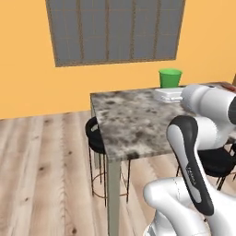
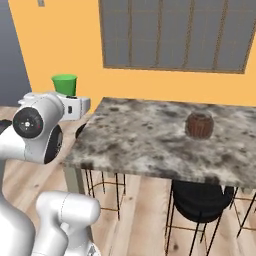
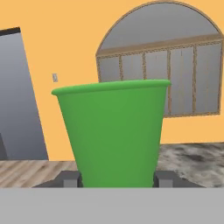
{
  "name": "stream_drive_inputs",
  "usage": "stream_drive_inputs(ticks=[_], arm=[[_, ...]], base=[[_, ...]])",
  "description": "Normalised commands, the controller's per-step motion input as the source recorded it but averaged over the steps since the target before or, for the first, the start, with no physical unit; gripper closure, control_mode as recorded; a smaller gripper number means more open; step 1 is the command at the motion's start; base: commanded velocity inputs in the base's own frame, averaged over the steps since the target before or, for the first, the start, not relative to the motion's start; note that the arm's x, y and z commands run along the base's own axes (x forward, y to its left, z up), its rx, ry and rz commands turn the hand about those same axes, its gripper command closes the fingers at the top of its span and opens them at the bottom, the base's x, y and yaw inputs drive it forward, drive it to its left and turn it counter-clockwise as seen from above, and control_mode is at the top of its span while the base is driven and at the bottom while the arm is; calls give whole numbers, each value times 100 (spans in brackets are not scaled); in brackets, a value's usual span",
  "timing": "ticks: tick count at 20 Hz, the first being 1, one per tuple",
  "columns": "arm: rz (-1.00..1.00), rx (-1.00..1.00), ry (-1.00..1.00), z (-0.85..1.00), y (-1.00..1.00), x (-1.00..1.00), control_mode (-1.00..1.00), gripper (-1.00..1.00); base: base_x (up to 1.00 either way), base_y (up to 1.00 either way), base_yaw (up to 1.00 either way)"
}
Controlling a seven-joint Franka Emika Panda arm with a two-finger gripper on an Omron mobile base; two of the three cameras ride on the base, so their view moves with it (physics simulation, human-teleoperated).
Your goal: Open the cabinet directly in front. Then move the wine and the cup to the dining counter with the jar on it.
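Right now I see the gripper [image 3: 117, 179] clamped on the cup [image 3: 114, 133], a finger [image 3: 69, 178] pressed to each side of its base. My arm hides the cup's lower half from both base cameras. It hangs short of the dining counter [image 2: 145, 140], well apart from the jar [image 2: 199, 125].

You have the cup [image 3: 114, 133], a bright green tapered plastic one with no handle, standing upright with its wider mouth on top, level with the near left corner of the stone worktop [image 2: 150, 142]. The worktop is a mottled grey-brown slab on pale grey legs. Farther along it the jar [image 2: 199, 125] sits upright, squat and round, with dark reddish-brown contents.
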Motion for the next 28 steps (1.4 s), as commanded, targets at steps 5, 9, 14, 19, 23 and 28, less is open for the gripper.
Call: stream_drive_inputs(ticks=[5, 9, 14, 19, 23, 28], arm=[[0, 0, 0, 0, 0, 0, 100, 100], [0, 0, 0, 0, 0, 0, 100, 100], [0, 0, 0, 0, 0, 0, 100, 100], [0, 0, 0, 0, 0, 0, 100, 100], [0, 0, 0, 0, 0, 0, 100, 100], [0, 0, 0, 0, 0, 0, 100, 100]], base=[[-67, -55, 6], [8, -100, 0], [47, -100, 0], [57, -100, 2], [50, -100, 1], [56, -100, 2]])
